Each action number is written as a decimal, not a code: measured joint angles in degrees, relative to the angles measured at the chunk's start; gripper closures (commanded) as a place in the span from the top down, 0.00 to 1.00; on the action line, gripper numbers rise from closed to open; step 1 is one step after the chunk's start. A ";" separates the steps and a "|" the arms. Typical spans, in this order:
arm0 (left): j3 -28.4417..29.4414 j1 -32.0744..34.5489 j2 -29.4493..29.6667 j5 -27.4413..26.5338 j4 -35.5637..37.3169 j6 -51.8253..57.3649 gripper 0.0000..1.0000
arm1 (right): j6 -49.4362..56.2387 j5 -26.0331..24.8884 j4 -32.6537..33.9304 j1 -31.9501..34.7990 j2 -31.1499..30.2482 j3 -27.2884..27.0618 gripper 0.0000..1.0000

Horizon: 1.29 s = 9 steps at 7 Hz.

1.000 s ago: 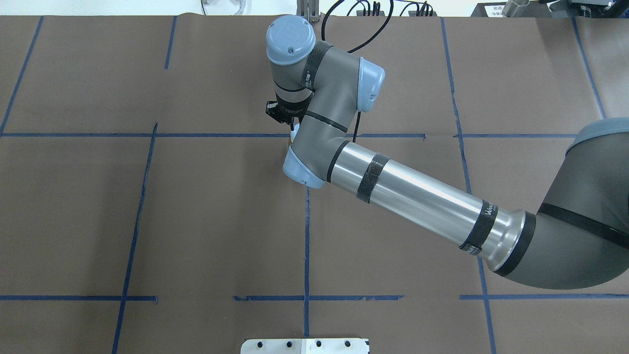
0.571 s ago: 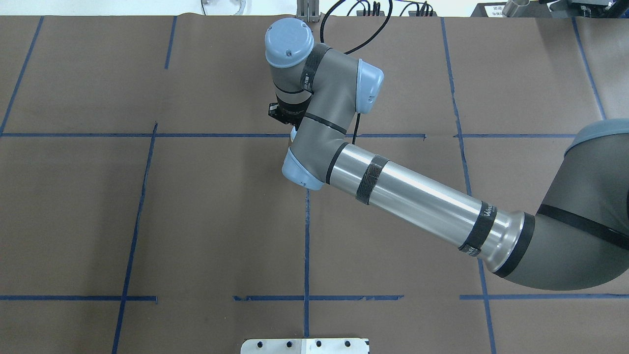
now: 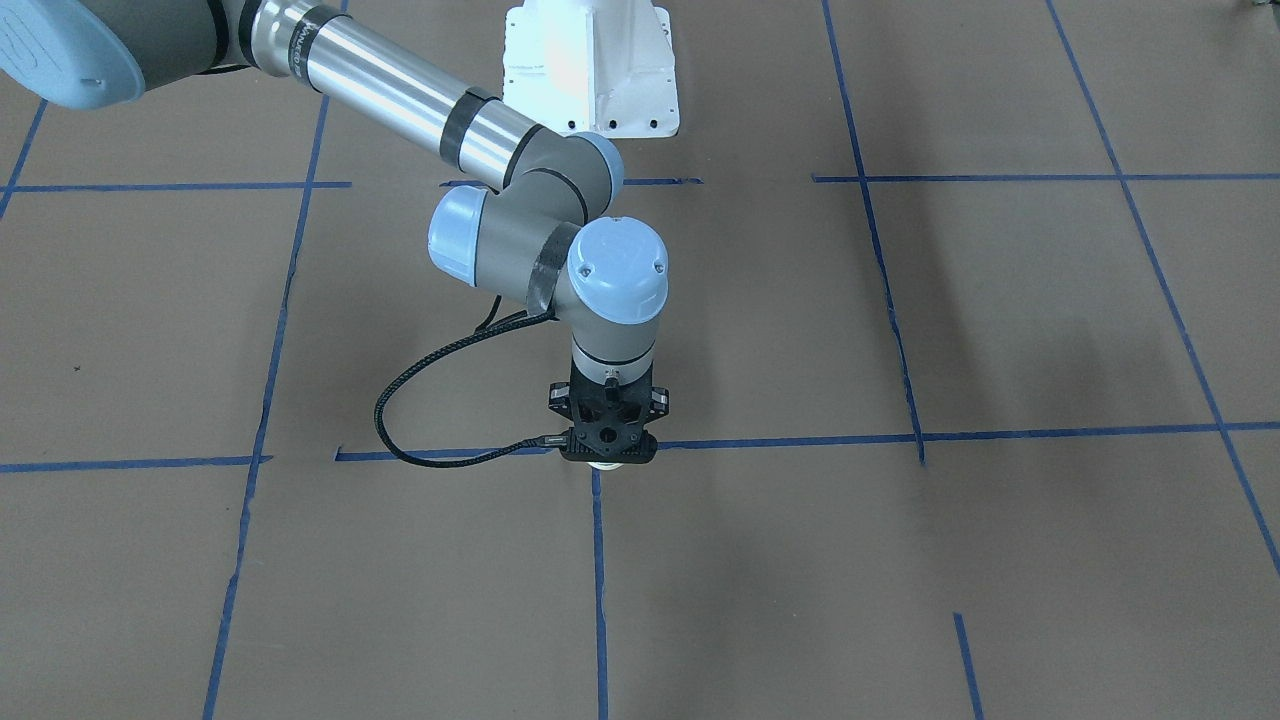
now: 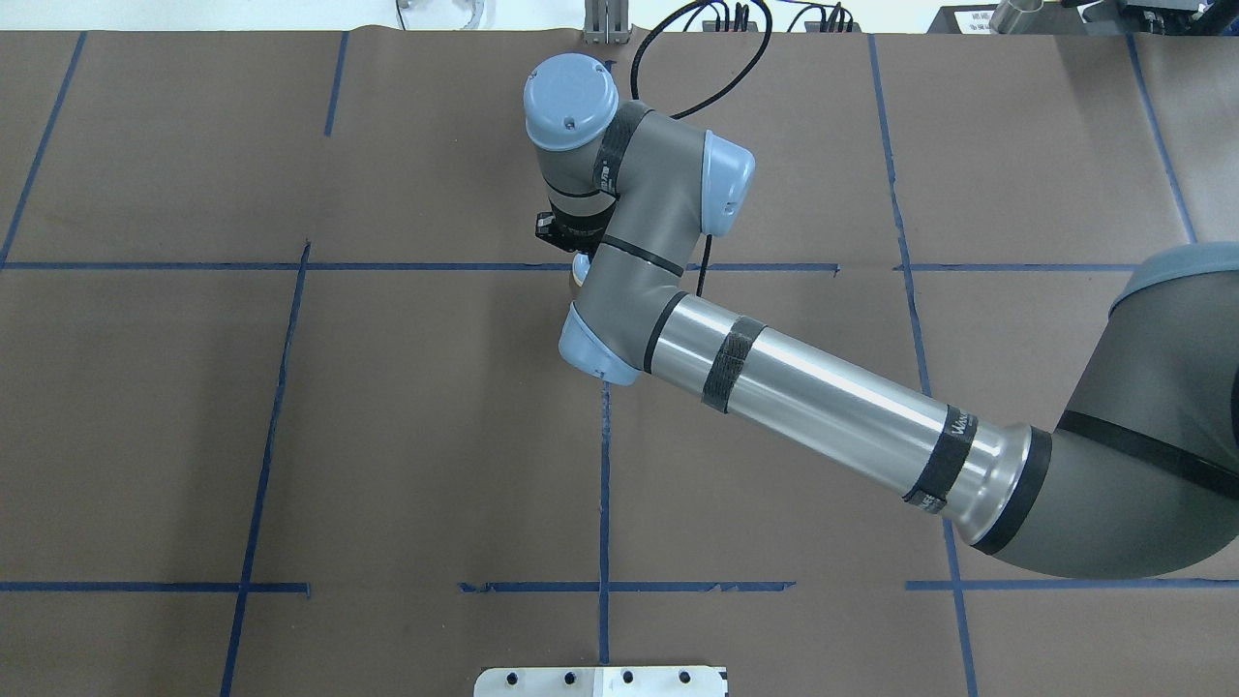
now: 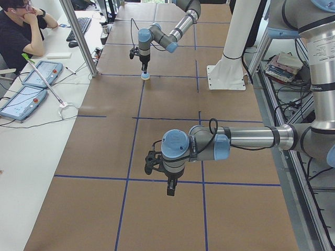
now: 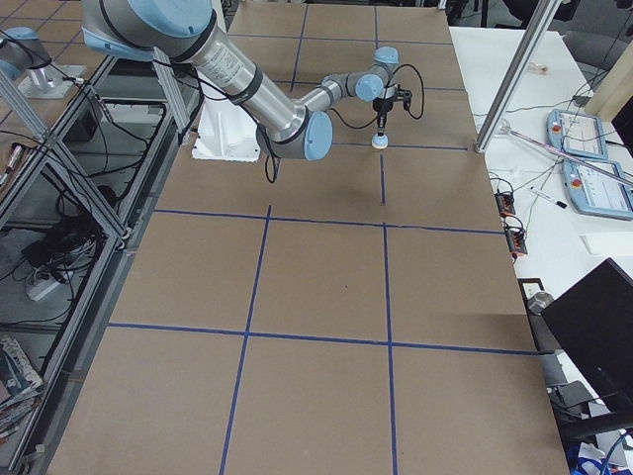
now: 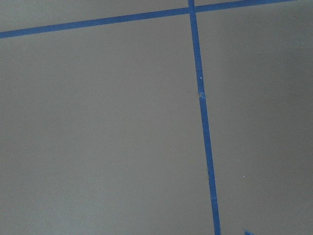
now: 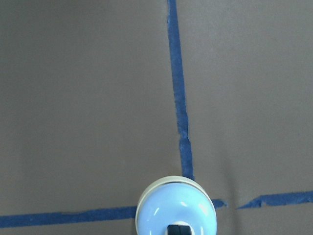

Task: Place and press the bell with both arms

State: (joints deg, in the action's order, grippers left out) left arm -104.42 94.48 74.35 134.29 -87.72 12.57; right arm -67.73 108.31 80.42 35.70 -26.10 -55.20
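The bell (image 8: 166, 208), pale-blue dome on a cream rim, stands on the brown table where two blue tape lines cross. It also shows in the exterior left view (image 5: 145, 77), the exterior right view (image 6: 380, 144), and as a sliver in the overhead view (image 4: 579, 267) and the front view (image 3: 605, 465). My right gripper (image 3: 607, 456) points straight down over it. In the right wrist view its black tip (image 8: 178, 229) is shut and sits on the top of the dome. My left gripper (image 5: 170, 191) hangs over bare table, far from the bell; I cannot tell whether it is open or shut.
The white bolted pedestal (image 3: 590, 70) stands at the robot's side of the table. Blue tape lines (image 7: 203, 122) divide the brown surface. A side desk with an operator (image 5: 21, 31), pendants (image 5: 23, 102) and a metal post (image 5: 78, 36) lies beyond the far edge.
My right wrist has come down over the bell; its blue cap looks lower and smaller in the overhead view. The bell has stayed in place.
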 measured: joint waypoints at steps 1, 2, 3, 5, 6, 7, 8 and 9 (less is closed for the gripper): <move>0.00 0.00 0.00 0.01 0.00 0.00 1.00 | 0.01 -0.13 0.08 -0.04 0.11 -0.08 0.02; 0.00 0.00 0.00 0.01 0.00 0.00 1.00 | -0.01 0.32 0.39 0.05 0.03 -0.96 0.03; 0.02 0.00 0.00 0.01 0.00 0.00 1.00 | -0.03 1.23 1.28 0.81 0.35 -2.40 0.05; 0.08 0.00 0.00 -0.01 0.00 0.00 1.00 | -0.08 3.25 2.47 2.13 0.63 -3.94 0.81; 0.11 0.00 -0.02 -0.05 0.02 0.00 1.00 | -0.13 4.37 2.65 2.94 0.44 -4.12 1.00; 0.30 0.00 -0.06 -0.07 0.06 0.00 1.00 | -0.07 5.64 2.87 4.12 -0.04 -4.17 1.00; 0.57 0.00 -0.07 -0.07 0.08 0.00 1.00 | 0.91 7.78 3.40 5.95 -1.16 -4.74 1.00; 0.79 0.00 -0.08 -0.12 0.11 0.00 1.00 | 4.19 10.25 4.90 8.35 -3.92 -6.96 1.00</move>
State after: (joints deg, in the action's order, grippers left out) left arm -103.63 94.48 74.27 134.17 -87.61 12.57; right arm -63.53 118.56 85.32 44.05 -30.02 -62.17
